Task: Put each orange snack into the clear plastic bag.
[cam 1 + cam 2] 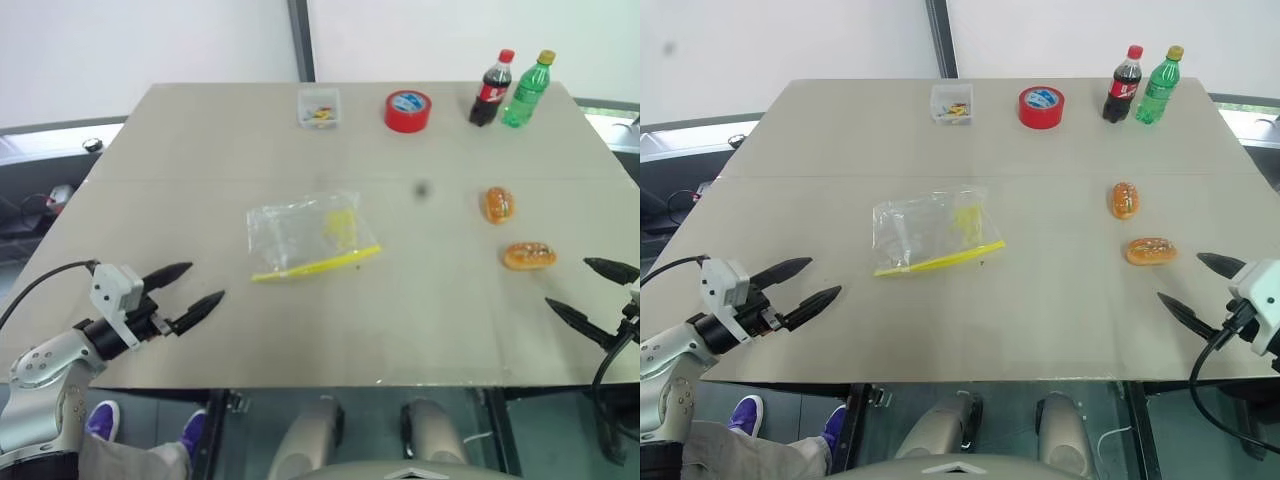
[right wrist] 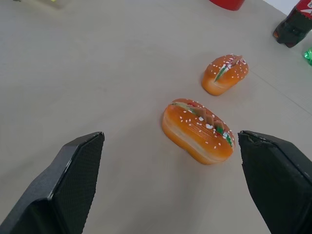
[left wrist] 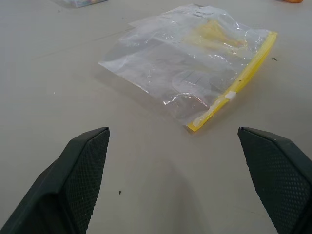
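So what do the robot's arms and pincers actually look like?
Each arm is silver-grey metal with black joints, a white boxy block at the wrist and a thin black cable looping off it. The left gripper and right gripper each have two long, black, pointed fingers with dimpled inner faces.

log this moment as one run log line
left pincer: open, empty, near clear plastic bag | right pincer: open, empty, near orange snacks | snacks in bag: none
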Controlling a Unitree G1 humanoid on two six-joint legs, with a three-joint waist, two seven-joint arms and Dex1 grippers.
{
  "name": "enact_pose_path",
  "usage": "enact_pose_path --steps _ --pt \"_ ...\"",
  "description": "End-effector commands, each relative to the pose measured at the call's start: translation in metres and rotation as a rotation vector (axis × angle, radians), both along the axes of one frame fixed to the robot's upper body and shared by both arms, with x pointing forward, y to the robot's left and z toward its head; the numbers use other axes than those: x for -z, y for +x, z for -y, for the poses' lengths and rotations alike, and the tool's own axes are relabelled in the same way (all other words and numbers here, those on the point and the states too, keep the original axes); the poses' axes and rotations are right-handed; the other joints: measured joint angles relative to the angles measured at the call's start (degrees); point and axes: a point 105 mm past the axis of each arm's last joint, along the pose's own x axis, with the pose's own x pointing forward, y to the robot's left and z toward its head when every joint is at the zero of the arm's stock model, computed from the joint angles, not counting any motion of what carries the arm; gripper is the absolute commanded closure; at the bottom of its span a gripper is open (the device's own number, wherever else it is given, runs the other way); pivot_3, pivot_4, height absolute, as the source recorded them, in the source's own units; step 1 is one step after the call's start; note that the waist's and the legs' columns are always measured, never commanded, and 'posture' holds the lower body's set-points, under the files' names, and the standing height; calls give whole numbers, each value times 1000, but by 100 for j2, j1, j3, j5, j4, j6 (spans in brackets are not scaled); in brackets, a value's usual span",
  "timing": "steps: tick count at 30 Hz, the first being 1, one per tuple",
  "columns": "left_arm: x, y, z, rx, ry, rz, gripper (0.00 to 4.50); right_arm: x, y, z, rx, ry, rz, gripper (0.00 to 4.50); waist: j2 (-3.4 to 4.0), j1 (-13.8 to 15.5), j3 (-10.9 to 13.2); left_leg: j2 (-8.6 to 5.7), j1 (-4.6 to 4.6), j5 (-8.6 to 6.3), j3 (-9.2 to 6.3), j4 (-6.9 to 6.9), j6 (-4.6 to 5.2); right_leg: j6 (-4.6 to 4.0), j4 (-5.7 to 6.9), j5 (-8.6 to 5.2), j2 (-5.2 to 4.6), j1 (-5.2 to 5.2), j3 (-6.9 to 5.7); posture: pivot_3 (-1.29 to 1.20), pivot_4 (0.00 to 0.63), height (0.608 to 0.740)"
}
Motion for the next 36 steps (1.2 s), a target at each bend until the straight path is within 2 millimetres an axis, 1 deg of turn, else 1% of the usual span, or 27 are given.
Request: enact_pose_path --steps 1,4,6,10,12,13,16,17,18,19,21,24,27,30,33,35,36 --pt "-19 4 7 21 -10 54 47 -13 4 3 1 -25 48 0 0 0 0 0 0 0 0 0 0 0 0 0 0 0 0 0 150 740" --pt "-25 9 17 27 -49 50 47 -14 11 -1 -10 -17 56 0 -1 0 0 0 -1 0 1 2 0 1 -2 1 0 1 0 0 150 740" --pt "-26 11 18 9 -59 49 47 -14 13 -5 -18 -9 70 0 0 0 0 1 -1 0 -1 0 0 1 -2 1 1 0 -1 0 150 740" --pt "-26 17 18 -33 -79 40 47 -22 18 -22 -39 80 111 0 0 -15 0 1 -1 0 0 -9 0 0 -7 1 2 -3 0 0 150 740" --pt "-25 19 22 -23 -77 41 47 -22 19 -29 -60 61 123 0 0 -10 0 1 -2 -1 1 -10 0 0 -8 1 1 -4 2 0 150 740" --pt "-25 23 22 -39 -117 17 47 -21 19 -38 -90 63 125 0 0 -6 0 0 -2 -1 2 -10 1 0 -9 1 0 -4 2 0 150 740" --pt "-14 32 17 -136 -126 -137 47 -20 18 -72 -190 29 133 0 0 -2 0 1 -2 0 -4 -10 1 1 -9 1 2 -4 -2 0 150 740" --pt "-11 34 15 -167 -132 -183 47 -20 18 -77 -202 15 138 0 0 -4 0 0 -2 -1 -5 -10 1 1 -9 1 3 -4 -3 0 150 740" --pt "-10 36 13 -193 -181 -248 47 -21 19 -82 -201 0 149 0 0 -5 1 0 -2 -1 -6 -10 1 1 -8 1 4 -4 -4 0 150 740" --pt "-8 37 17 -154 -281 -354 47 -21 19 -93 -239 -6 152 0 -1 -6 1 0 -2 -1 -5 -10 1 2 -8 1 4 -5 -3 0 150 740" --pt "-7 42 19 -110 -427 -487 47 -22 18 -112 -305 -1 157 0 -2 -7 1 -2 -4 -1 -8 -7 1 3 -7 1 7 -5 -6 0 150 740" --pt "2 55 10 -135 -478 -575 47 -26 19 -127 -344 15 179 0 -3 -23 1 -4 -1 0 -12 -2 0 3 1 1 12 -4 -13 0 150 740" --pt "12 70 10 -124 -509 -647 47 -26 18 -134 -354 18 187 0 -5 -13 0 -7 -2 10 -12 -1 -19 2 3 2 12 -5 -11 0 150 740" --pt "18 80 22 -52 -552 -721 47 -25 16 -134 -349 14 187 0 -4 27 -3 -23 -1 11 -17 0 -19 2 4 2 6 -4 -15 0 150 740" --pt "25 88 47 79 -617 -821 47 -21 12 -130 -330 -3 172 0 -4 43 -7 -35 1 10 -18 6 -18 3 8 1 3 -1 -16 0 150 740" --pt "30 91 57 129 -645 -871 47 -20 9 -127 -314 -16 172 0 -2 82 -12 -43 1 10 -19 11 -17 4 10 1 1 2 -18 0 150 740" --pt "34 92 61 146 -648 -894 47 -19 6 -125 -304 -17 168 0 -5 49 -13 -45 1 10 -17 15 -16 5 10 1 1 4 -18 0 150 740"
